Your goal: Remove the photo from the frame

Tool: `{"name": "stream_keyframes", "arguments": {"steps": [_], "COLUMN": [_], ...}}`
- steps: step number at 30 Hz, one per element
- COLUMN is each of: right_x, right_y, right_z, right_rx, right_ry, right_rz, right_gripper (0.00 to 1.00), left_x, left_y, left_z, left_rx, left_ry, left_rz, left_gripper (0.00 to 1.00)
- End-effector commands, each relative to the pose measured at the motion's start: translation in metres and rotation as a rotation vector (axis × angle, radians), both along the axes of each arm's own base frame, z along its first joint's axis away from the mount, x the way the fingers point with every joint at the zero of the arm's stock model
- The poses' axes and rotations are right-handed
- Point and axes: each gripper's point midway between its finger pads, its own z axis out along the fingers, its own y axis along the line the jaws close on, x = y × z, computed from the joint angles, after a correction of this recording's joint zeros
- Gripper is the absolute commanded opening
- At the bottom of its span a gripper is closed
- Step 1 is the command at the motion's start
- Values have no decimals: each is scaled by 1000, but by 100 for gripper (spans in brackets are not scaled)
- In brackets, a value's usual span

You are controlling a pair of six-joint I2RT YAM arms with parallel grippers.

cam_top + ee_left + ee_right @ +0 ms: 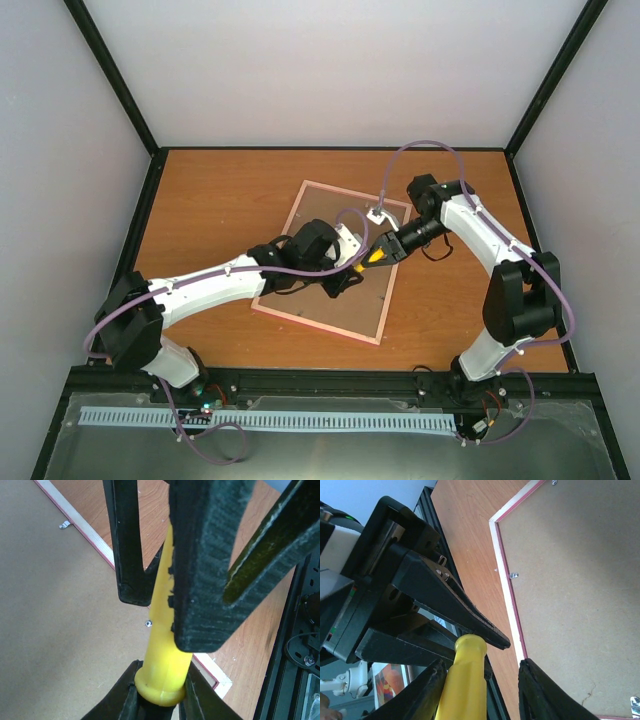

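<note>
The left gripper [160,692] pinches a yellow tool [162,610] above the face-down frame [325,210], apparently passing it to the right gripper [481,669], whose jaws stand spread around it.

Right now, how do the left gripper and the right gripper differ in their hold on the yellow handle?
The left gripper is shut on the yellow handle at its flanged end; the right gripper only straddles its shaft, with a gap on one side. The left gripper reaches in from the left, the right gripper from the right. Both meet above the frame, which lies brown back up.
</note>
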Motion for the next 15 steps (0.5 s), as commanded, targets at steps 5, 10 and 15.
{"name": "stream_keyframes", "arguments": {"steps": [5,10,15], "right_x": [2,3,13], "right_y": [3,3,-7], "right_z": [4,6,5], "right_rx": [34,36,17], "right_ry": [2,-14,-83], "right_rz": [-4,-4,-49], "right_gripper": [33,16,4], "left_x": [7,9,18], "left_y": [-11,-10,3], "left_z": [18,16,-2], "left_rx": [-40,-33,-4], "left_ry": [-30,-36,2], "left_rz": [-10,-4,94], "left_gripper": [4,4,44]}}
